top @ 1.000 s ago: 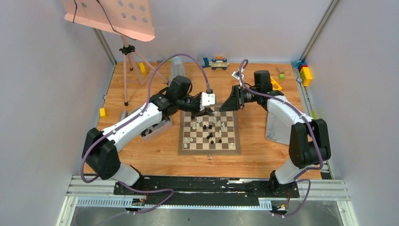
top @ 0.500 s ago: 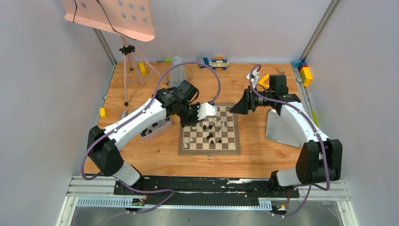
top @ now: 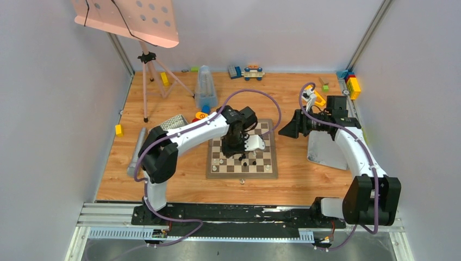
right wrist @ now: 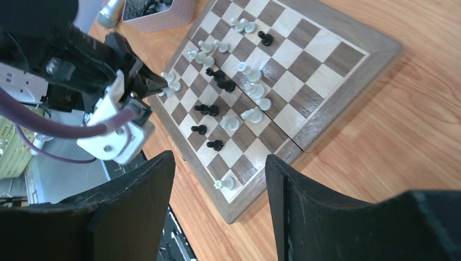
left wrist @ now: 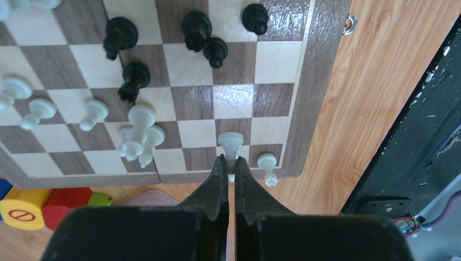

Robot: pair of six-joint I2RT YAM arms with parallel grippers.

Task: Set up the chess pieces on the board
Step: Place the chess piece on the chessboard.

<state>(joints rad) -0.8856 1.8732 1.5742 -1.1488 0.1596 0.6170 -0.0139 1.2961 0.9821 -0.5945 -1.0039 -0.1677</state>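
Wooden table (top: pixel 176 187), board (top: pixel 255 175) | left gripper (left wrist: pixel 230 161) clenched on white piece (left wrist: pixel 230 142) | right gripper (right wrist: pixel 218 159) released

Wooden table (top: pixel 179 185) carries the board (top: pixel 266 174), tray (top: pixel 319 150), toy blocks (top: pixel 354 86).

Plain pale grey walls (top: pixel 49 109) close in the wooden tabletop (top: pixel 293 187) on its left, far and right sides, and slanted aluminium posts (top: pixel 369 35) rise from its two far corners. A music stand (top: pixel 130 16) with a pink perforated desk on a thin tripod stands at the tabletop's far-left corner, while silver aluminium rails (top: pixel 103 217) run along its near edge. The light is soft and even, leaving only faint shadows on the wood.
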